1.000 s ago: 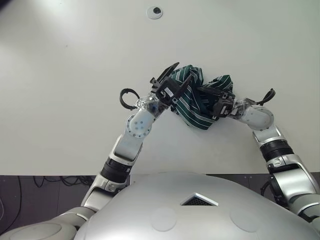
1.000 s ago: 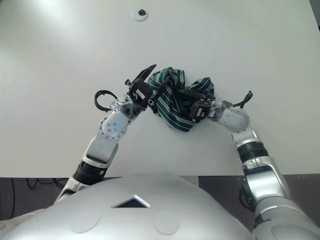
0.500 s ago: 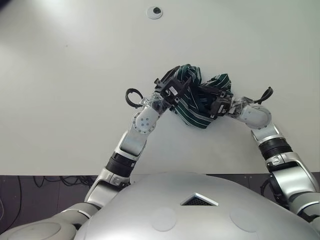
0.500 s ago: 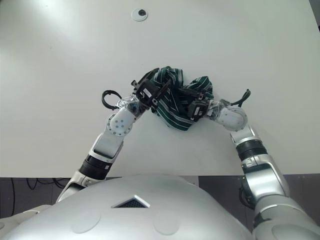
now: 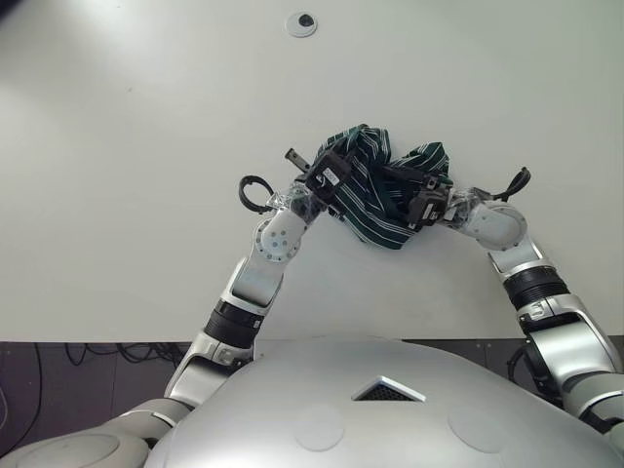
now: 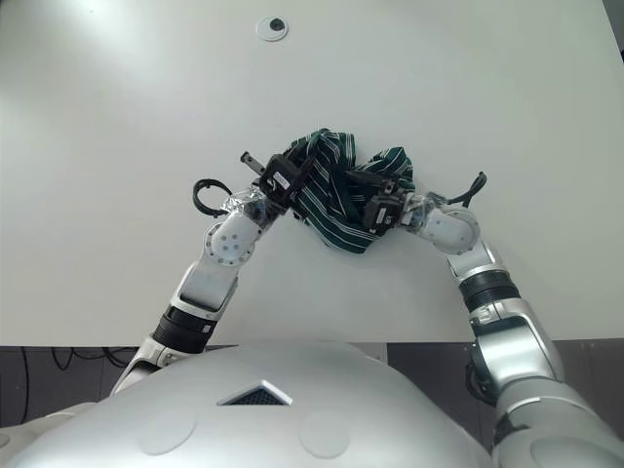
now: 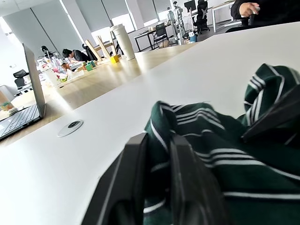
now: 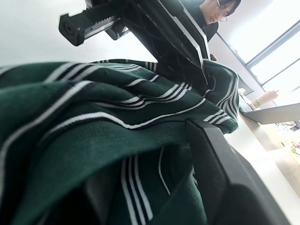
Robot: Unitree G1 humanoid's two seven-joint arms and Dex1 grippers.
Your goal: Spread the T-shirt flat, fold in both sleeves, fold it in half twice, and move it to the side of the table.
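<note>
The T-shirt point(image 5: 382, 198), dark green with thin white stripes, lies crumpled in a heap near the middle of the white table point(image 5: 146, 146). My left gripper point(image 5: 334, 168) is at the heap's left side, shut on a fold of the cloth; in the left wrist view its gripper point(image 7: 158, 174) has striped fabric pinched between the two fingers. My right gripper point(image 5: 408, 187) is buried in the heap's right side, shut on the cloth. In the right wrist view one of its fingers point(image 8: 220, 178) lies against the fabric point(image 8: 84, 140), and the left gripper stands just beyond the bunched cloth.
A round cable grommet point(image 5: 301, 23) sits in the tabletop far behind the heap. Bare table surrounds the T-shirt on every side. The table's near edge point(image 5: 117, 340) runs just in front of me.
My left gripper, open a second ago beside the heap, moved into the T-shirt and shut on a fold, then drew slightly left. The right gripper hardly moved.
</note>
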